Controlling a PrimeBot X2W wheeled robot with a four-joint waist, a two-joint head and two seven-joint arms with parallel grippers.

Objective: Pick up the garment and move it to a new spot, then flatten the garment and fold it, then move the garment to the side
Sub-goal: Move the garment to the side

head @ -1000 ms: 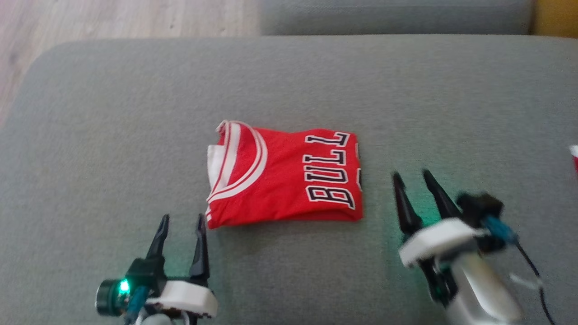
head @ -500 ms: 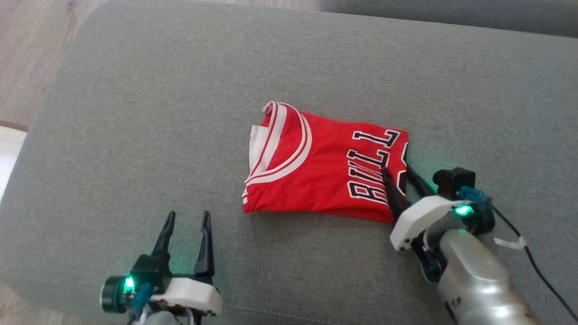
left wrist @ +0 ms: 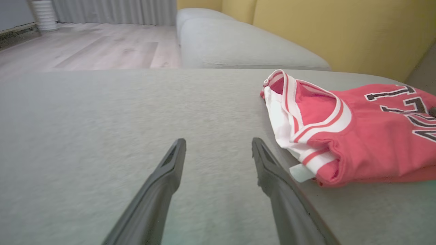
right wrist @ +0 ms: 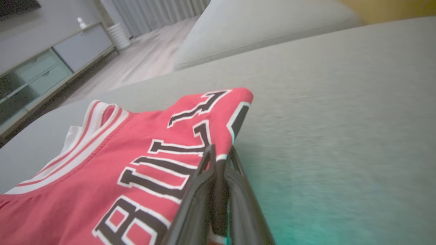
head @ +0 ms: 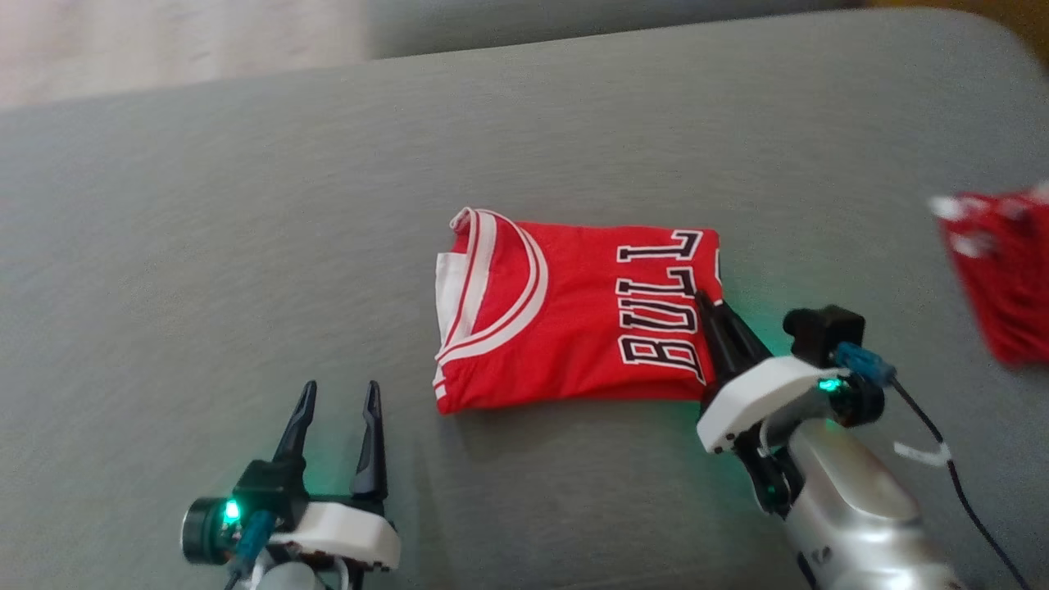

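Note:
The garment (head: 574, 315) is a folded red jersey with white-and-red neck trim and black "BULL" lettering, lying in the middle of a grey cushion (head: 246, 205). My right gripper (head: 711, 305) is shut on the garment's right edge; in the right wrist view its two fingers (right wrist: 221, 156) pinch the red fabric (right wrist: 136, 160) at the fold. My left gripper (head: 338, 397) stands open on the cushion, below and left of the garment, touching nothing. In the left wrist view the garment (left wrist: 340, 129) lies just right of the open fingers (left wrist: 269, 163), with a small white label (left wrist: 301, 172) at its near corner.
Another red-and-white cloth (head: 1004, 270) lies at the cushion's right edge. A second grey cushion (left wrist: 238, 44) and a yellow backrest (left wrist: 340, 30) stand beyond. Wood floor (left wrist: 85, 47) lies off the far left, with a cabinet (right wrist: 44, 68) across the room.
My right gripper has come in from the right onto the garment's right edge and shut on it. The head camera has shifted. The left gripper stays open in place.

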